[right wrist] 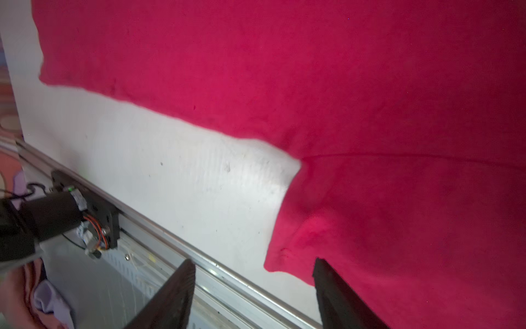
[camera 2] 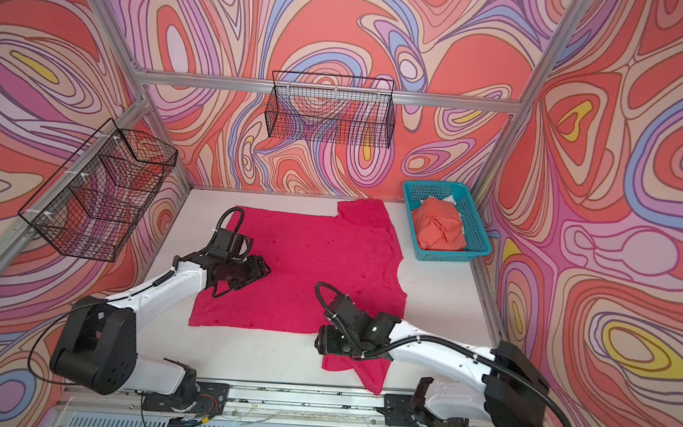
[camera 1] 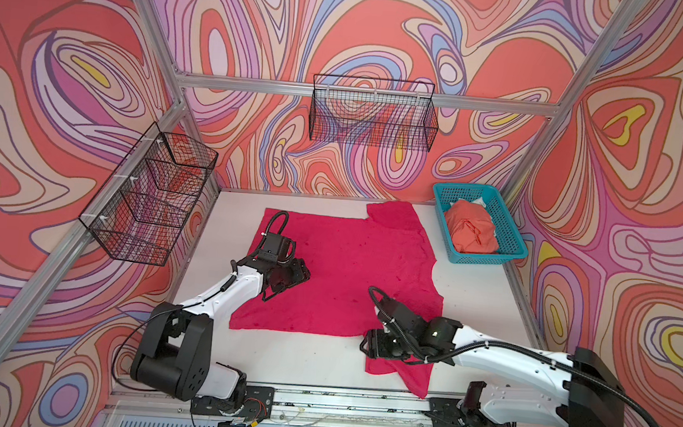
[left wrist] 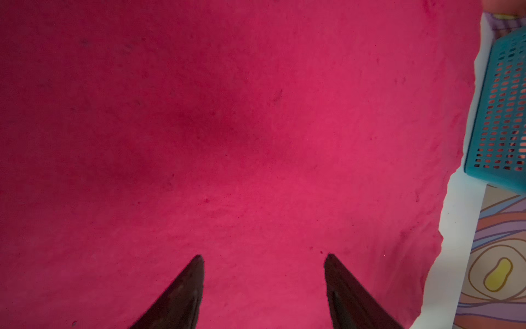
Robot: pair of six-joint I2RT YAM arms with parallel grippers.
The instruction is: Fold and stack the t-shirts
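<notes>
A large magenta-pink cotton t-shirt (camera 1: 344, 265) lies flat on the white desk (camera 1: 487, 301). A crumpled orange-coral t-shirt (camera 1: 470, 229) sits in the teal plastic lattice basket (camera 1: 510, 240) at two o'clock. The left tool (left wrist: 264, 256) is spread over the pink shirt's nine o'clock side. The right tool (right wrist: 254, 260), also spread and empty, is at its five o'clock sleeve.

Open white desk (camera 1: 299, 357) along the near edge between the arm bases, and a free strip at the right, this side of the teal basket (camera 1: 490, 257). The magenta shirt (camera 1: 348, 265) blankets the middle. Over it hangs the left pincer (camera 1: 304, 272), and the right pincer (camera 1: 365, 345) sits low by the near sleeve. The left-wall wire basket (camera 1: 145, 195) and back-wall wire basket (camera 1: 374, 117) jut in overhead
</notes>
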